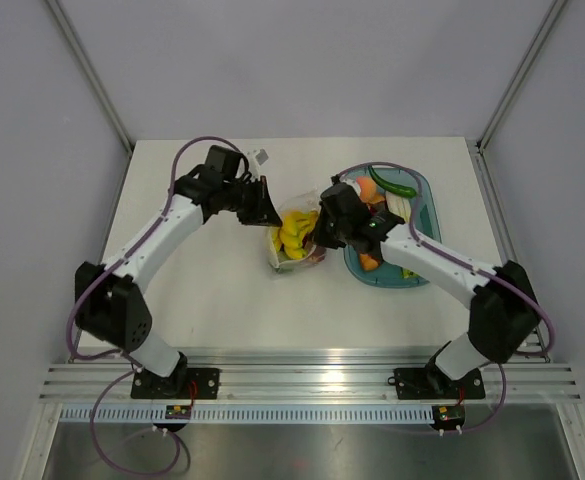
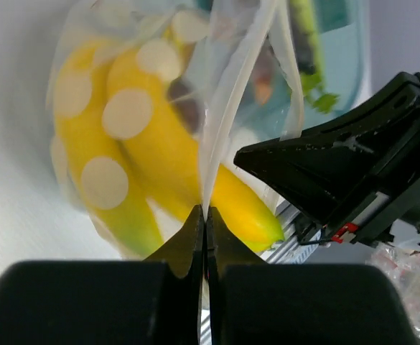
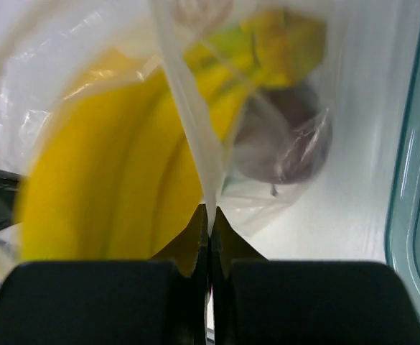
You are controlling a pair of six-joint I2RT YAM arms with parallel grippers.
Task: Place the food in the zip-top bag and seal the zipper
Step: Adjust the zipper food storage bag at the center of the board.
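The clear zip-top bag (image 1: 294, 243) with white blobs hangs between my two grippers at mid table. Inside it are the yellow banana bunch (image 2: 148, 140), which also shows in the right wrist view (image 3: 116, 165), and the dark red apple (image 3: 285, 140). My left gripper (image 2: 204, 215) is shut on the bag's mouth edge (image 2: 227, 108) from the left. My right gripper (image 3: 210, 212) is shut on the bag's edge (image 3: 188, 122) from the right. More food, with a green piece (image 1: 392, 184) and an orange piece (image 1: 369, 261), lies on the teal tray (image 1: 420, 272).
The teal oval tray sits right of the bag, partly under my right arm. A small white tag (image 1: 260, 156) is fixed to my left gripper. Metal rails (image 1: 302, 375) run along the near edge.
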